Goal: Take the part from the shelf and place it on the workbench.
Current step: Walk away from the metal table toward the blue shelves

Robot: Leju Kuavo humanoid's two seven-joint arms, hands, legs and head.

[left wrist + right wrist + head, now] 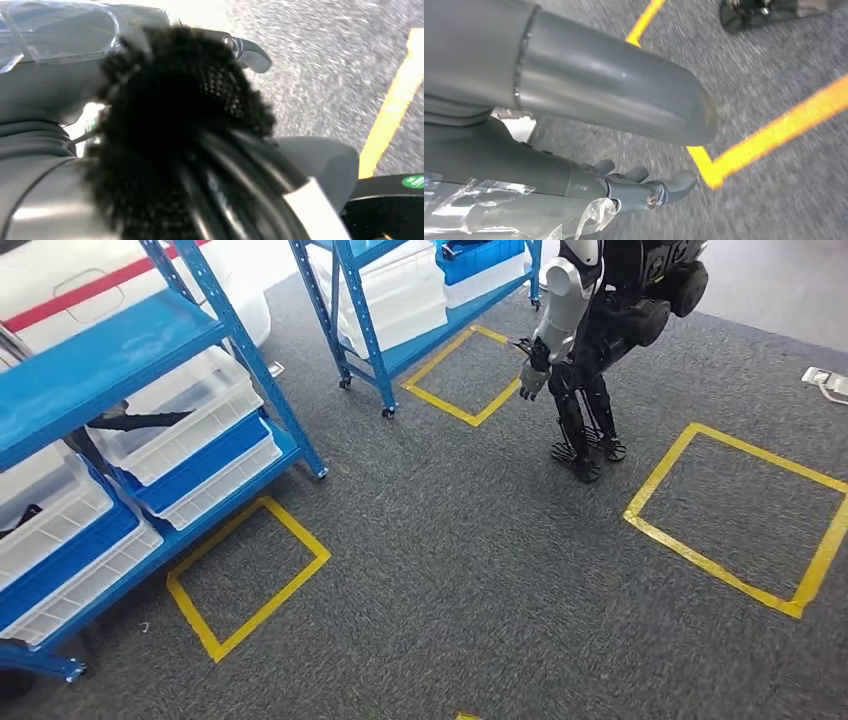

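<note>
Head view puts the blue shelf point(120, 340) at 9 o'clock, its white bins point(185, 410) holding dark parts point(140, 421) you can't identify, so you're on the approach step; next, step closer and reach in. Your right hand point(644, 190) hangs over carpet, fingers loosely apart, holding nothing. Your left hand point(250, 52) is mostly hidden behind a black cable sleeve point(185, 130); its state can't be told.

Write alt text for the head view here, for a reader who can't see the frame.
A second humanoid robot stands on grey carpet beside a blue shelf rack holding white and blue bins. A nearer blue shelf rack at left carries white bins, and yellow tape squares mark the floor.
</note>
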